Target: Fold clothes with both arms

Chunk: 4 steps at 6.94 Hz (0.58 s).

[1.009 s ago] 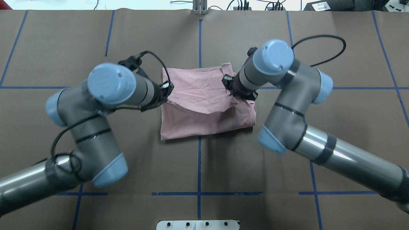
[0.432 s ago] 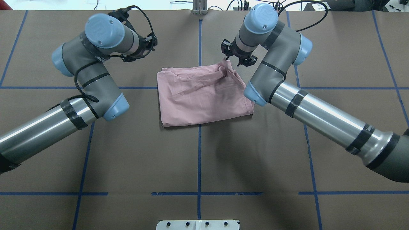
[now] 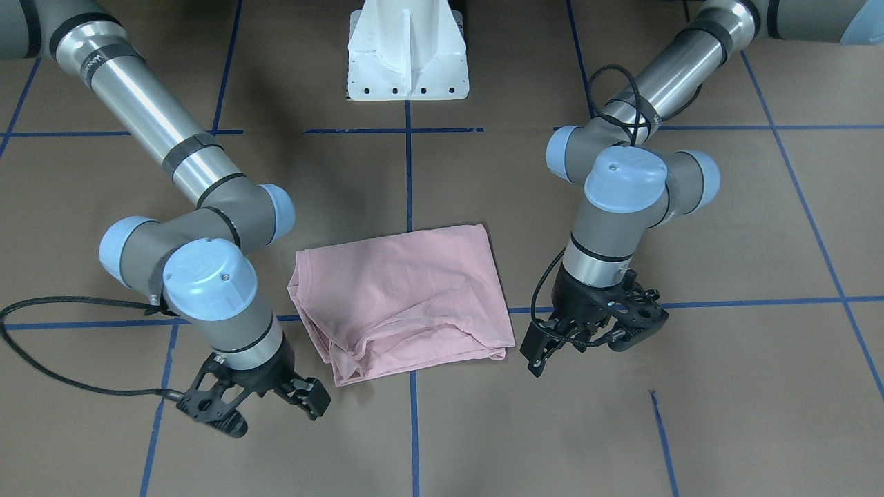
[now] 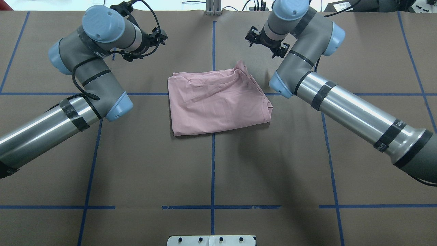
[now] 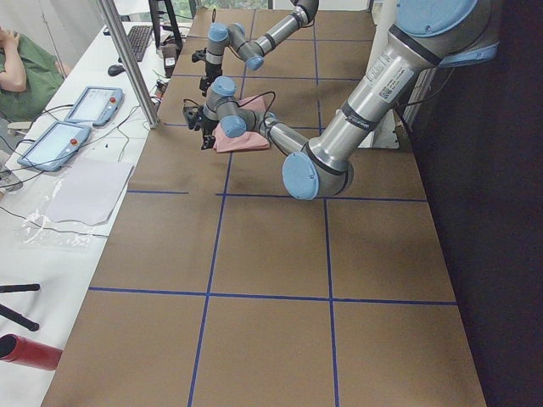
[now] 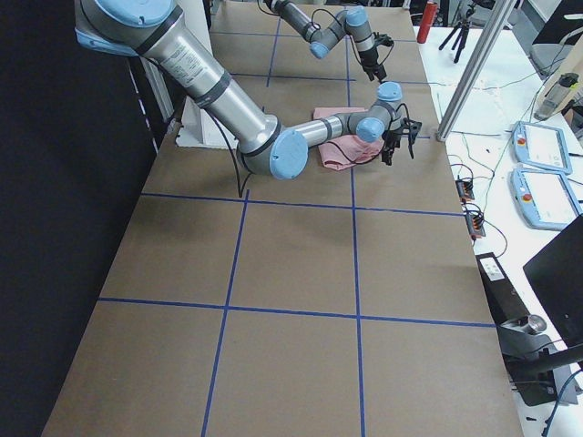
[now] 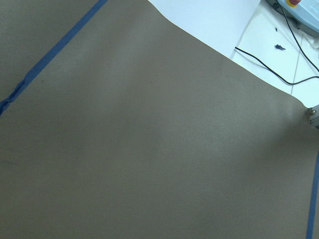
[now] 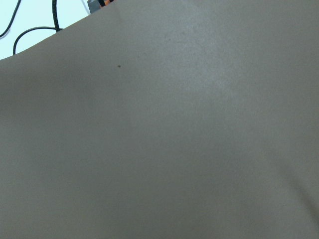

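The pale pink T-shirt (image 4: pixel 218 102) lies folded into a rough rectangle on the brown table, plain side up, with a small bunched corner at its far right; in the front-facing view the T-shirt (image 3: pixel 407 297) shows wrinkles along its near edge. My left gripper (image 4: pixel 146 44) hovers open and empty beyond the shirt's far-left corner, and the same left gripper (image 3: pixel 594 335) stands clear of the cloth. My right gripper (image 4: pixel 266 42) is open and empty past the far-right corner; that right gripper (image 3: pixel 259 404) touches nothing. Both wrist views show mostly bare table.
Blue tape lines (image 4: pixel 212 171) grid the brown table cover. The white pedestal base (image 3: pixel 407 55) stands at the robot's side. Cables run along the far table edge (image 4: pixel 256 5). A side bench holds tablets (image 5: pixel 59 140), with a person seated behind it.
Both grippers have let go of the shirt and pulled away toward the far edge, the left first, then the right. The lifted fold has settled flat.
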Motion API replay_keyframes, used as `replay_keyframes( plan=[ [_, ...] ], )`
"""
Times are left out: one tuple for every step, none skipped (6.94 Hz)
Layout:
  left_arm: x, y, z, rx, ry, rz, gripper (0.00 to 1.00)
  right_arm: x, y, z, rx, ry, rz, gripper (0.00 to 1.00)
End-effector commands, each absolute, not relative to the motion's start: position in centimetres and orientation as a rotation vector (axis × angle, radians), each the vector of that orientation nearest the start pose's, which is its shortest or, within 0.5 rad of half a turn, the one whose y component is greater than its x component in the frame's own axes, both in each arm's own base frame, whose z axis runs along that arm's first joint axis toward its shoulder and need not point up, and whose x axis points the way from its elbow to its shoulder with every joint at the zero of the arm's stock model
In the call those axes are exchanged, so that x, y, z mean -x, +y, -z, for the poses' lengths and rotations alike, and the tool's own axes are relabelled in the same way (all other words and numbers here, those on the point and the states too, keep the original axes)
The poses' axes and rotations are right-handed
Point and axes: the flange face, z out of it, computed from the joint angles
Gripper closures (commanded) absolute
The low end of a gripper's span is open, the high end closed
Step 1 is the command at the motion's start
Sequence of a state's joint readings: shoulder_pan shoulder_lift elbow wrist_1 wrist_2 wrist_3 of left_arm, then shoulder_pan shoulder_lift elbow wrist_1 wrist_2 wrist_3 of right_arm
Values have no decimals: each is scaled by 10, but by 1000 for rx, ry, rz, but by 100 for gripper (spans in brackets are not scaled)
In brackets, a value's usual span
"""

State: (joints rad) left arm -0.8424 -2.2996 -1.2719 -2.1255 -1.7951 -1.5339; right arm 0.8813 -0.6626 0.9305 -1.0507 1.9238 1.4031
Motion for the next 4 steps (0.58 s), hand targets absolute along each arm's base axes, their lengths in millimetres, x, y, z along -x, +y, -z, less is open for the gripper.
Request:
replay_keyframes(
  plan=[
    [-369, -673, -297, -208, 1011, 518, 0, 375, -757, -332, -128, -770, -407, 0],
    [-316, -668, -323, -233, 1007, 439, 0, 308, -765, -351, -122, -742, -317, 0],
    [-249, -665, -351, -279, 978, 366, 0, 228, -755, -394, -119, -716, -197, 0],
    [-201, -652, -382, -329, 904, 260, 0, 147, -738, -443, -125, -699, -94, 0]
  ],
)
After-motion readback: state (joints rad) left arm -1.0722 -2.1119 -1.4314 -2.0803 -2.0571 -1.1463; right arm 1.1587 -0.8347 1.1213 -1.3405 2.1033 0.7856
